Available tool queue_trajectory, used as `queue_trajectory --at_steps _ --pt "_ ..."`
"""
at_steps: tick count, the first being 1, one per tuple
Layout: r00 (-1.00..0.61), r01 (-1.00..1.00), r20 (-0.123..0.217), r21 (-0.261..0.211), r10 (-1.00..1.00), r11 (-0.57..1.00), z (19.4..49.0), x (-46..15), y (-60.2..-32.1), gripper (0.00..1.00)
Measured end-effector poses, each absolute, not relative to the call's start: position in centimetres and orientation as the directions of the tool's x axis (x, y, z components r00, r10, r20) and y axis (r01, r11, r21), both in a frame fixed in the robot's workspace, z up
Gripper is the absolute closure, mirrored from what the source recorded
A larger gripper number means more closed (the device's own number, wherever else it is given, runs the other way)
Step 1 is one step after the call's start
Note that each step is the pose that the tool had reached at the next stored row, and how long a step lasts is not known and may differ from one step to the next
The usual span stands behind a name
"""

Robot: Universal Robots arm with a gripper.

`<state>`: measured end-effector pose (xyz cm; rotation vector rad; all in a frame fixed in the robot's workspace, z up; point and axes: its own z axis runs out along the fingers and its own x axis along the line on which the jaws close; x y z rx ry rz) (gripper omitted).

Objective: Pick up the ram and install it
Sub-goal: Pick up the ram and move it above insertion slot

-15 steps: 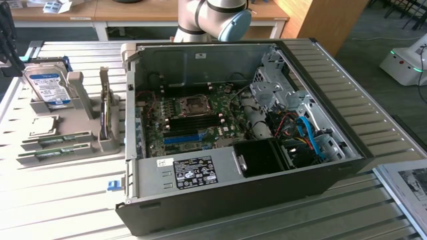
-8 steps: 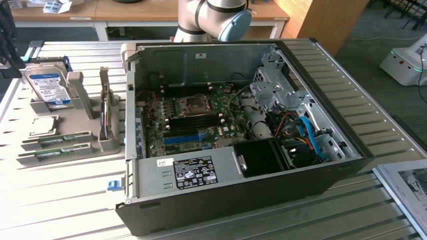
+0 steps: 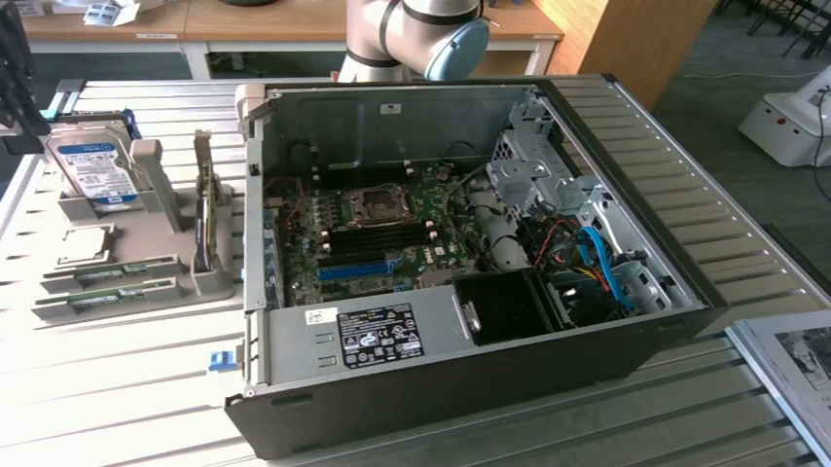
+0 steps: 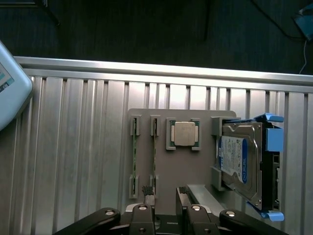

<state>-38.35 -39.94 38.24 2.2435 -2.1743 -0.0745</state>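
Hovering over the grey holder point(image 4: 195, 169), gripper point(image 4: 164, 192) parted and empty, poised above the near end of the ram point(image 4: 154, 156) stretched lengthwise straight ahead, beside the processor chip point(image 4: 184, 133).

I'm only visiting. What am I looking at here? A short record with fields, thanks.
gripper: open, empty, over the parts tray
ram stick: sitting in a tray slot, second ram stick alongside
also in tray: processor chip, upright hard drive
computer case: open, beside the tray on the table
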Motion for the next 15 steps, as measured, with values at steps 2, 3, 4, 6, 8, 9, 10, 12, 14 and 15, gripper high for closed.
queue_trajectory --at_steps 2,3,4,6,8,9,10,12,14,15 --pt "0.031 -0.998 -0.023 0.045 -0.999 -0.032 38.0 -38.3 -39.9 0.69" --pt "0.031 -0.998 -0.023 0.045 -0.999 -0.032 37.8 -38.3 -39.9 0.69" --pt "0.031 -0.998 -0.023 0.045 -0.999 -0.032 37.7 -38.3 -39.9 0.69" --pt "0.031 -0.998 -0.023 0.045 -0.999 -0.032 37.4 -38.3 -39.9 0.69" --pt "0.031 -0.998 -0.023 0.045 -0.999 -0.032 37.2 -38.3 -39.9 0.69" --pt "0.031 -0.998 -0.023 0.045 -0.999 -0.032 37.1 -38.3 -39.9 0.69" --pt "0.031 -0.998 -0.023 0.045 -0.999 -0.032 36.9 -38.3 -39.9 0.69" --pt "0.031 -0.998 -0.023 0.045 -0.999 -0.032 36.7 -38.3 -39.9 0.69" --pt "0.031 -0.998 -0.023 0.045 -0.999 -0.032 36.4 -38.3 -39.9 0.69" --pt "0.031 -0.998 -0.023 0.045 -0.999 -0.032 36.3 -38.3 -39.9 0.69"
